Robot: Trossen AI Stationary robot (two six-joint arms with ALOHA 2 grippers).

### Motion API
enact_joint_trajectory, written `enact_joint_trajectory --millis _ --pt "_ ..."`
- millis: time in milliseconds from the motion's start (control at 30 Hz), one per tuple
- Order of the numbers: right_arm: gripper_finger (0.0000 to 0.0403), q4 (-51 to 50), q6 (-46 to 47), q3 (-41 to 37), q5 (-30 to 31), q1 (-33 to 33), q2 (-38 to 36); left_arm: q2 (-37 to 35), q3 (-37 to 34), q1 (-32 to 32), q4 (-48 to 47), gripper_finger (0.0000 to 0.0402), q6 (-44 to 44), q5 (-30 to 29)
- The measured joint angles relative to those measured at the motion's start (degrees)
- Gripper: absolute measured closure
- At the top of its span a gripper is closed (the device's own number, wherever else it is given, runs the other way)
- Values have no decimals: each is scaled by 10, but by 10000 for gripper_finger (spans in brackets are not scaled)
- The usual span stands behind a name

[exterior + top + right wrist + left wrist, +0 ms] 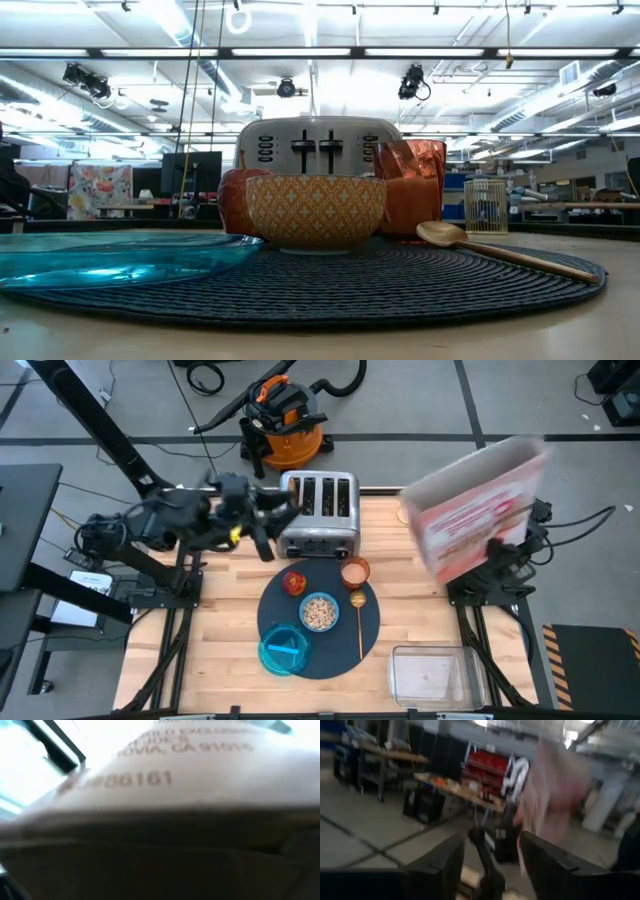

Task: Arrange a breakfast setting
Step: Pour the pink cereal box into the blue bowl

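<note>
While L gripper (268, 525) aloft, mat (372, 628) prob. well apart

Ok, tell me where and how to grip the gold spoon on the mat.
Probably grip the gold spoon mid-handle, from straight above, fingers across its width. It lies flat on the mat, handle pointing toward the table's front edge, bowl end beside the copper cup. The handle is long, thin and clear on both sides; the bowl end sits too near the cup.

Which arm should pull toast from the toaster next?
Probably the left. Its tool hangs open high above the steel toaster, well away from the slots. The right arm is at the table's right edge with the pink-and-white cereal box raised above it, apparently carrying it.
</note>
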Motion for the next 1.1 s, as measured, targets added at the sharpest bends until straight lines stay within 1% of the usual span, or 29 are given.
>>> enact_joint_trajectory --millis 67,167,267,333,500,533,633,733,867,1033,1100 --pt "237 25 -12 1 -15 -5 0 14 1 4 -16 178 -28 18" --pt "237 29 -19 1 -15 -14 3 33 0 11 -28 131 -41 32" --pt "237 30 -28 4 -14 -30 14 56 0 22 -7 90 -7 37" --pt "237 30 -37 18 -9 -44 27 75 0 24 23 75 19 48" --pt "237 6 -66 70 -1 -82 81 121 0 39 138 68 57 137" --pt "237 -3 -71 82 2 -90 94 127 0 42 159 68 64 148" --pt "237 -21 -75 114 10 -114 132 140 0 49 194 67 88 151" --pt "237 -36 -74 138 11 -135 166 143 0 56 203 67 104 154" --pt "237 -68 -57 155 15 -147 186 124 0 58 157 67 100 183" --pt "237 -110 -53 158 27 -148 190 59 1 52 23 67 89 190" --pt "237 -140 -33 158 27 -148 190 37 1 50 -20 67 74 197"
